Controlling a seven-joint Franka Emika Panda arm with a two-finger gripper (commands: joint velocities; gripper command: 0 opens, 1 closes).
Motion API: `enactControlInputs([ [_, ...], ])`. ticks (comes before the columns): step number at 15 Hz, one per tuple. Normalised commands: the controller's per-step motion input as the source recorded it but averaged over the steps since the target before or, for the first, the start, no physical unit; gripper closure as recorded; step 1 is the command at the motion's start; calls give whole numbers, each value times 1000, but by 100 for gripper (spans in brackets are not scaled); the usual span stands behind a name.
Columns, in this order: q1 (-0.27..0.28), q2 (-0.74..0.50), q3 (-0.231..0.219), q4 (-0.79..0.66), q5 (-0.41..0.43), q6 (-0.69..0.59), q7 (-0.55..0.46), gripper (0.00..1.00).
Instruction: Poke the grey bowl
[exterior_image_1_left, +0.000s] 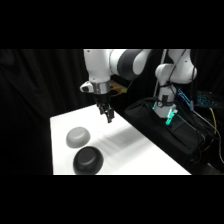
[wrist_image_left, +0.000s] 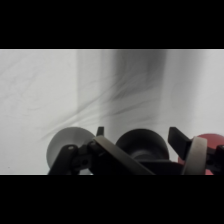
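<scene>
Side view: claw (exterior_image_1_left: 108, 117) hung over the desk (exterior_image_1_left: 140, 150), above and to the picture-right of the grey bowl (exterior_image_1_left: 78, 136), w/ black bowl (exterior_image_1_left: 88, 160) just beside the grey one, nearer the camera. Couldn't tell if fingers were wide or narrow. Wrist view showed grey bowl (wrist_image_left: 67, 140) low left, so the poke looked to need a move down and toward picture-left.

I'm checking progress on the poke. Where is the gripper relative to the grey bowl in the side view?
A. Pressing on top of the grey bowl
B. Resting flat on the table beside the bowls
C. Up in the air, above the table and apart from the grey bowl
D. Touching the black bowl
C: the gripper hangs above the table, clear of the grey bowl and the black bowl.
</scene>
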Motion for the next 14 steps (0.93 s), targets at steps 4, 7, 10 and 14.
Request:
enactControlInputs([
  [4,-35,35,3,104,14,-14,8,0],
  [7,-94,164,-45,365,79,-63,-33,0],
  [10,-133,304,-61,537,168,-118,-77,0],
  [14,-135,389,-48,631,212,-148,-84,0],
])
